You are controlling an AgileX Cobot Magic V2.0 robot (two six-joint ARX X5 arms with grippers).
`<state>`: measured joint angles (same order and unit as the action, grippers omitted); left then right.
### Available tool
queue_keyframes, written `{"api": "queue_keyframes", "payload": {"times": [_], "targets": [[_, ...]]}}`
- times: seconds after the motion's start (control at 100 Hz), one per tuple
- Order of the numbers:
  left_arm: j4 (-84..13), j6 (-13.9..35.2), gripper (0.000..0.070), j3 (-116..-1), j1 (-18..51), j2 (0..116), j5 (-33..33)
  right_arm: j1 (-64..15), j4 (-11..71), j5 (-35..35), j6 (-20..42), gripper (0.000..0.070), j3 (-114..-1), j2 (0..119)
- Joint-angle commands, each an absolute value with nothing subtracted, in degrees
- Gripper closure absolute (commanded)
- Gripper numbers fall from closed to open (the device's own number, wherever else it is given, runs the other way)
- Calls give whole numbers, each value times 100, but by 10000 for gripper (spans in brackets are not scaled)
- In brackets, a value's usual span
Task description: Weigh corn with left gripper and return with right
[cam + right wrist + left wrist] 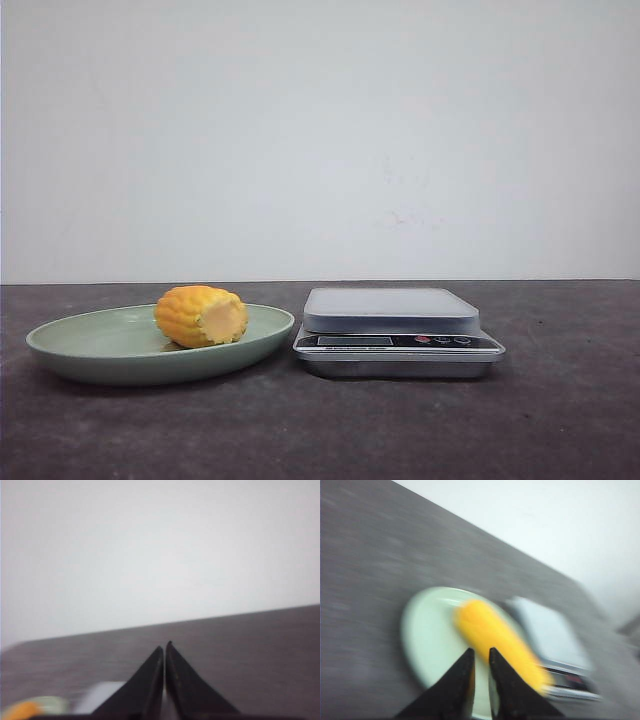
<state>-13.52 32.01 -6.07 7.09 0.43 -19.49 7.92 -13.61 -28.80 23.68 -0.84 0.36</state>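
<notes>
The corn (200,316) is a short yellow-orange cob with a pale cut end. It lies on its side in a pale green plate (70,352) at the left. In the blurred left wrist view my left gripper (481,651) hovers well short of the plate (425,630), pointing toward the corn (490,630). Its jaws stand a narrow gap apart with nothing between them. My right gripper (164,646) is shut and empty above the table. The corn (20,711) shows at that view's corner. Neither gripper shows in the front view.
A silver kitchen scale (400,340) with a flat grey pan stands just right of the plate, almost touching it. It also shows in the left wrist view (550,640) and the right wrist view (100,692). The dark table (560,420) ends at a white wall.
</notes>
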Motion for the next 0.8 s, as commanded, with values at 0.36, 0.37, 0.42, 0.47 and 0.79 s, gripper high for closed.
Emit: {"api": "queue_keyframes", "payload": {"times": [0.36,0.37,0.42,0.47,0.79], "targets": [[-3210,2276,694,-4093,725,1664,-2381,760,849,-3197,2541,699,-2989,639],[-3208,2224,694,-4178,725,1743,-2351,755,939,-3146,2493,699,-3083,685],[-3203,1929,694,-4598,725,2156,-2182,727,1372,-2936,2274,699,-3538,926],[-3210,1671,694,-5006,725,2571,-2075,694,1743,-2762,2064,699,-3953,1175],[-4075,1498,695,-7470,727,4617,-2324,639,3070,-1664,211,699,-5863,2368]]}}
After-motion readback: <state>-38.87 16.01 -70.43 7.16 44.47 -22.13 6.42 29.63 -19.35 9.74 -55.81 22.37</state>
